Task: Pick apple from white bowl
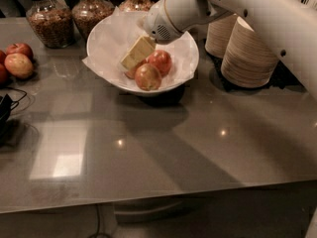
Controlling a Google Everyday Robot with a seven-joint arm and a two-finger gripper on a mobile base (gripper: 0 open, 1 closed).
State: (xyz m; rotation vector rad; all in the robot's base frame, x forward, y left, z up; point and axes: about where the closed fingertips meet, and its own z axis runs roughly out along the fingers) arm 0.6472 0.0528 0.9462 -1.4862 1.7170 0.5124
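The white bowl (106, 43), lined with crinkled white paper, stands at the back middle of the grey table and holds three apples. One apple (131, 74) lies at the left of the group, mostly hidden under my gripper (137, 53). The gripper reaches down into the bowl from the upper right and is just above this apple. A red apple (161, 61) lies to the right of the gripper. A similar yellow-red apple (147, 77) lies in front, near the bowl's front rim.
Stacks of tan paper bowls (247, 53) stand right of the bowl, under my arm. Glass jars (49, 19) of brown food line the back left. Loose apples (19, 63) lie at the left edge. A dark cable (7, 108) lies at the far left.
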